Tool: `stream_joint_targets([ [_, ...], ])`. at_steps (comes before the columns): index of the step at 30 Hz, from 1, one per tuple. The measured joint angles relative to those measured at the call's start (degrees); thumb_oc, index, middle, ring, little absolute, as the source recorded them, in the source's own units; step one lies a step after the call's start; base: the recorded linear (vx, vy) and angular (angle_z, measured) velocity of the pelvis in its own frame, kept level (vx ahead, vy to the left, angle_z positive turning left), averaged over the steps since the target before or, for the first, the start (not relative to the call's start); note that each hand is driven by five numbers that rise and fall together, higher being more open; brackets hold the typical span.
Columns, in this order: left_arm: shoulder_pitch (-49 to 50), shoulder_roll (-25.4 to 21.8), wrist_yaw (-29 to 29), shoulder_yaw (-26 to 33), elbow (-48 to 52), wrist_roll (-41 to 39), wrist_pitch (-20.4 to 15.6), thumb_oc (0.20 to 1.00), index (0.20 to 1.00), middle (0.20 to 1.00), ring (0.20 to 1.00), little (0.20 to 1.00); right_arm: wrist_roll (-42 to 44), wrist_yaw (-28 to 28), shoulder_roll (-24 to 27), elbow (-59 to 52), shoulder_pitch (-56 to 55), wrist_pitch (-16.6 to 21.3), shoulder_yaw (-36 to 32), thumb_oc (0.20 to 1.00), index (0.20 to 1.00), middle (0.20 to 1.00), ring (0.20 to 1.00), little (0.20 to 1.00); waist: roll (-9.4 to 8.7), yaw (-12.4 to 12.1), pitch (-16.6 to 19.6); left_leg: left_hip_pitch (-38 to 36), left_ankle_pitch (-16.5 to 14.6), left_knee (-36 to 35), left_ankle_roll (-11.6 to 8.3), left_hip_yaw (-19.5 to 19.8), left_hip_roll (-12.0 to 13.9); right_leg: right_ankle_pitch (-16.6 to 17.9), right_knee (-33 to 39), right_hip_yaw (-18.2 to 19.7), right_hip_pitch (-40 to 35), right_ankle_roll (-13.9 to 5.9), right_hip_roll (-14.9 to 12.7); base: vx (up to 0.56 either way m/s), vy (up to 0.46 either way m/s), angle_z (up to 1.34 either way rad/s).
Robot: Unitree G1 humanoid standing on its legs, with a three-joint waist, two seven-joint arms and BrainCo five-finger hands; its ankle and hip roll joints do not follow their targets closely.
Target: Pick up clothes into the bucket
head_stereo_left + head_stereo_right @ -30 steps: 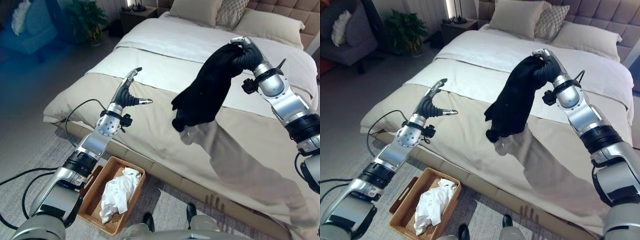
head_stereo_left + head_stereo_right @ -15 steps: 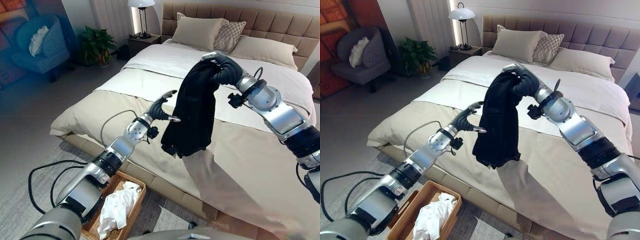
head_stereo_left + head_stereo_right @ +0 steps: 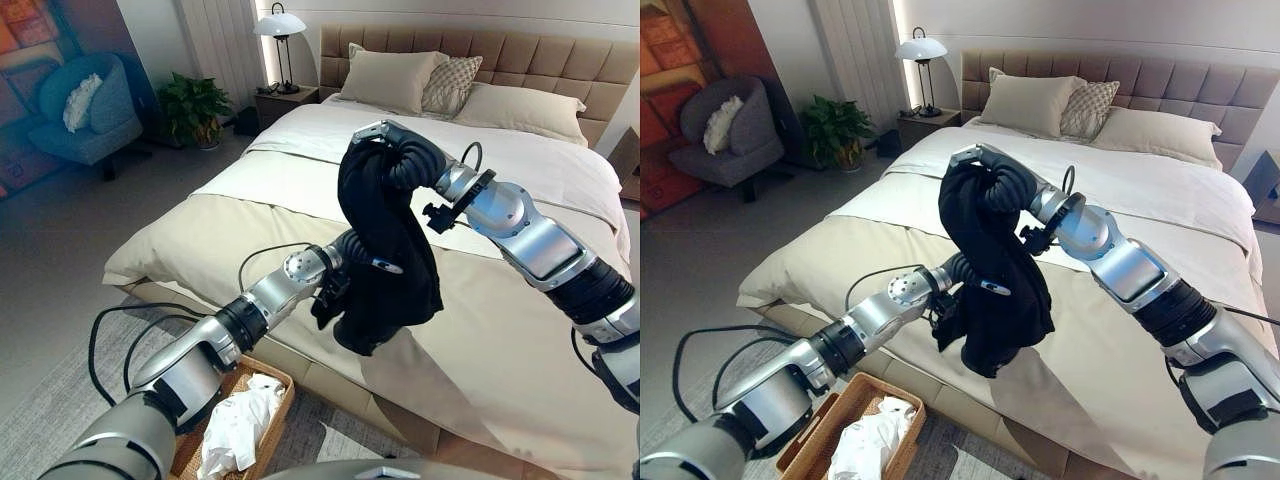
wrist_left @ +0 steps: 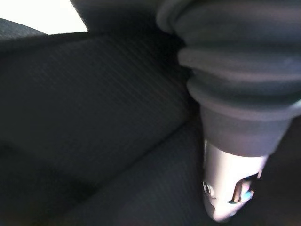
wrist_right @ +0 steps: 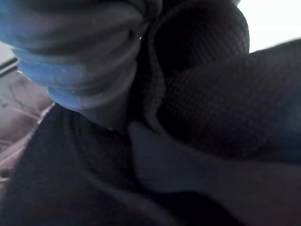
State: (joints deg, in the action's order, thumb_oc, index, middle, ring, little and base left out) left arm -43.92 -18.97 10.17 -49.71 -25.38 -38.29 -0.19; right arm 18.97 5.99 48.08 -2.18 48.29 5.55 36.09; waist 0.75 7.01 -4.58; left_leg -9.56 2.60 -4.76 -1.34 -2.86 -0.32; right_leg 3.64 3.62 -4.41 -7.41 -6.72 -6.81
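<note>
The right robot hand (image 3: 385, 150) holds a black garment (image 3: 385, 250) up by its top above the beige bed (image 3: 200, 235); its dark ribbed cover sits at the highest fold, and the right wrist view shows cloth bunched tight against it, so the fingers look closed round the fabric. The garment hangs clear of the cover in a long drape, off the bed. The left robot hand (image 3: 952, 272) has its wrist pressed into the lower half of that drape; one silver finger shows pointing out across the cloth, but the rest is buried in fabric, and I cannot tell whether that hand grips or merely rests against it. On the rug below the bed's near edge stands a wicker basket (image 3: 279, 378) with a crumpled white garment (image 3: 235, 425) lying inside, so one piece looks already put away. What is left, as I judge it: bring the black piece down over the basket, which lies well below and to the robot's left of it, and release it there.
</note>
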Motion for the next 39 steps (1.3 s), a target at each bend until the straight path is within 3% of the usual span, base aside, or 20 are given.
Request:
stream_joint_targets([
  [1, 0.0, 0.0, 0.2, -0.3, 0.0, -1.0, 0.1, 0.909, 0.909, 0.909, 0.909, 0.909, 0.4, 0.1, 0.0, 0.0, 0.0, 0.0, 0.4, 0.200, 0.200, 0.200, 0.200, 0.200, 0.02, 0.0, 0.0, 0.0, 0.0, 0.0, 0.00, 0.0, 0.0, 0.0, 0.0, 0.0, 0.0, 0.00, 0.0, 0.00, 0.000, 0.00],
  [3, 0.1, -0.1, 0.3, -0.6, 0.4, -3.2, 0.9, 0.338, 0.338, 0.338, 0.338, 0.338, 0.9, 0.2, -0.2, 0.0, -0.1, 0.0, 0.7, 0.200, 0.200, 0.200, 0.200, 0.200, 0.03, 0.0, 0.0, 0.0, 0.0, 0.0, 0.00, 0.0, 0.0, 0.0, -0.1, 0.1, 0.1, 0.00, 0.0, 0.00, 0.000, 0.00],
  [4, 0.1, -0.1, 0.2, -0.7, 0.4, -3.5, 0.9, 0.200, 0.200, 0.200, 0.200, 0.200, 0.9, 0.2, -0.1, 0.0, -0.1, 0.0, 0.7, 0.200, 0.200, 0.200, 0.200, 0.200, 0.03, 0.0, 0.0, 0.0, 0.0, 0.0, 0.00, 0.0, 0.0, 0.0, -0.1, 0.1, 0.1, 0.00, 0.0, 0.00, 0.000, 0.00],
  [9, 0.7, 0.0, -0.6, -0.4, 0.4, -3.6, 0.9, 0.200, 0.200, 0.200, 0.200, 0.200, 0.9, 0.2, -0.1, -0.3, -0.3, 0.0, 0.6, 0.200, 0.200, 0.200, 0.200, 0.200, 0.03, -0.1, 0.0, 0.0, 0.0, 0.0, 0.00, 0.0, 0.0, 0.0, -0.2, 0.0, 0.1, 0.00, 0.0, 0.00, 0.000, 0.00],
  [10, 1.7, 0.0, -0.7, 0.6, 0.4, -3.5, 0.9, 0.200, 0.200, 0.200, 0.200, 0.200, 0.9, 0.2, 0.3, -1.1, -0.7, 0.0, 0.4, 0.282, 0.282, 0.282, 0.282, 0.282, 0.04, -0.1, 0.0, 0.0, 0.0, 0.0, 0.00, 0.0, 0.0, 0.0, -0.2, 0.0, 0.1, 0.00, 0.0, 0.00, 0.000, 0.00],
  [11, 1.9, -0.1, -0.8, 0.8, 0.4, -3.5, 0.9, 0.200, 0.200, 0.200, 0.200, 0.200, 0.9, 0.2, 0.5, -1.5, -0.9, 0.0, 0.3, 0.310, 0.310, 0.310, 0.310, 0.310, 0.04, -0.1, 0.0, 0.0, 0.0, 0.0, 0.00, 0.0, 0.0, 0.0, -0.2, 0.0, 0.1, 0.00, 0.0, 0.00, 0.000, 0.00],
  [13, 2.6, -0.6, -1.4, 1.7, 0.3, -2.9, 0.9, 0.200, 0.200, 0.200, 0.200, 0.200, 0.7, 0.2, 0.8, -2.7, -1.9, 0.0, -0.2, 0.200, 0.200, 0.200, 0.200, 0.200, 0.04, -0.1, 0.0, 0.0, 0.0, 0.0, 0.01, 0.0, 0.0, 0.0, -0.2, 0.0, 0.1, 0.00, 0.0, 0.00, 0.000, 0.00],
  [16, 3.2, -1.8, -1.4, 2.3, 0.7, 0.7, 0.8, 0.200, 0.200, 0.200, 0.200, 0.200, 0.7, 0.4, 0.9, -4.0, -5.7, 0.3, -4.3, 0.200, 0.200, 0.200, 0.200, 0.200, 0.04, -0.6, 0.0, 0.0, 0.0, 0.0, 0.01, 0.0, 0.1, 0.0, -0.2, 0.0, 0.1, 0.02, 0.0, 0.00, 0.000, 0.00],
  [21, 10.6, -6.8, -1.3, 10.9, 4.9, 8.4, -0.5, 0.200, 0.200, 0.200, 0.200, 0.200, -0.7, 0.7, 1.4, -5.9, -14.8, 0.4, -13.3, 0.200, 0.200, 0.200, 0.200, 0.200, 0.28, -1.2, 0.0, 0.0, 0.0, 0.0, 0.02, 0.0, 0.2, -0.3, -0.1, 0.1, 0.1, 0.08, 0.0, 0.00, 0.000, 0.00],
  [25, 22.5, -12.8, 0.0, 22.2, 14.1, 13.8, -2.2, 0.200, 0.200, 0.200, 0.200, 0.200, -2.6, 2.6, 0.7, -6.9, -26.7, 0.5, -19.4, 0.200, 0.200, 0.200, 0.200, 0.200, 0.63, -2.5, -0.2, -0.1, -0.2, -0.2, -0.12, -0.1, 0.4, -0.7, 0.0, 0.2, 0.1, 0.22, 0.2, 0.00, 0.000, 0.00],
  [34, 36.0, -14.2, 1.1, 33.3, 23.4, 24.7, -7.0, 0.200, 0.200, 0.200, 0.200, 0.200, -2.6, 4.8, -6.8, -7.7, -39.0, 1.2, -25.0, 0.200, 0.200, 0.200, 0.200, 0.200, 1.12, -4.9, -0.9, -0.8, -0.6, -0.2, -0.46, -0.1, 0.4, -1.1, 0.7, 0.5, -0.8, -0.01, 0.2, 0.00, 0.000, 0.00],
  [35, 38.3, -14.2, 1.1, 35.3, 24.6, 27.3, -8.0, 0.200, 0.200, 0.200, 0.200, 0.200, -2.6, 5.7, -8.5, -7.9, -41.5, 1.2, -25.0, 0.266, 0.266, 0.266, 0.266, 0.266, 1.28, -4.8, -1.3, -0.8, -0.7, -0.2, -0.43, -0.1, 0.4, -1.1, 0.8, 0.5, -0.9, 0.01, 0.2, 0.00, 0.000, 0.00],
  [36, 38.7, -14.2, 1.1, 35.6, 24.7, 28.3, -8.1, 0.200, 0.200, 0.200, 0.200, 0.200, -2.6, 6.0, -9.2, -7.7, -42.1, 1.1, -25.0, 0.511, 0.511, 0.511, 0.511, 0.511, 1.33, -4.8, -1.3, -0.8, -0.7, -0.2, -0.43, -0.1, 0.4, -1.1, 0.8, 0.5, -0.9, 0.02, 0.2, 0.00, 0.000, 0.00],
  [37, 39.7, -14.2, 1.0, 36.1, 24.5, 29.1, -8.1, 0.200, 0.200, 0.200, 0.200, 0.200, -2.6, 6.1, -10.5, -6.8, -43.1, 1.1, -25.2, 1.000, 1.000, 1.000, 1.000, 1.000, 1.39, -4.9, -1.4, -0.8, -0.7, -0.2, -0.43, -0.1, 0.4, -1.1, 0.8, 0.5, -0.9, 0.00, 0.2, 0.00, 0.000, 0.00],
  [39, 43.6, -14.0, 0.7, 40.8, 24.3, 30.8, -8.1, 0.200, 0.200, 0.200, 0.200, 0.200, -2.7, 6.1, -14.2, -4.9, -46.2, 1.2, -28.5, 1.000, 1.000, 1.000, 1.000, 1.000, 1.36, -4.9, -1.5, -0.8, -0.9, -0.2, -0.48, -0.1, 0.5, -1.2, 1.2, 0.4, -1.0, -0.16, 0.3, 0.00, 0.000, 0.00],
])
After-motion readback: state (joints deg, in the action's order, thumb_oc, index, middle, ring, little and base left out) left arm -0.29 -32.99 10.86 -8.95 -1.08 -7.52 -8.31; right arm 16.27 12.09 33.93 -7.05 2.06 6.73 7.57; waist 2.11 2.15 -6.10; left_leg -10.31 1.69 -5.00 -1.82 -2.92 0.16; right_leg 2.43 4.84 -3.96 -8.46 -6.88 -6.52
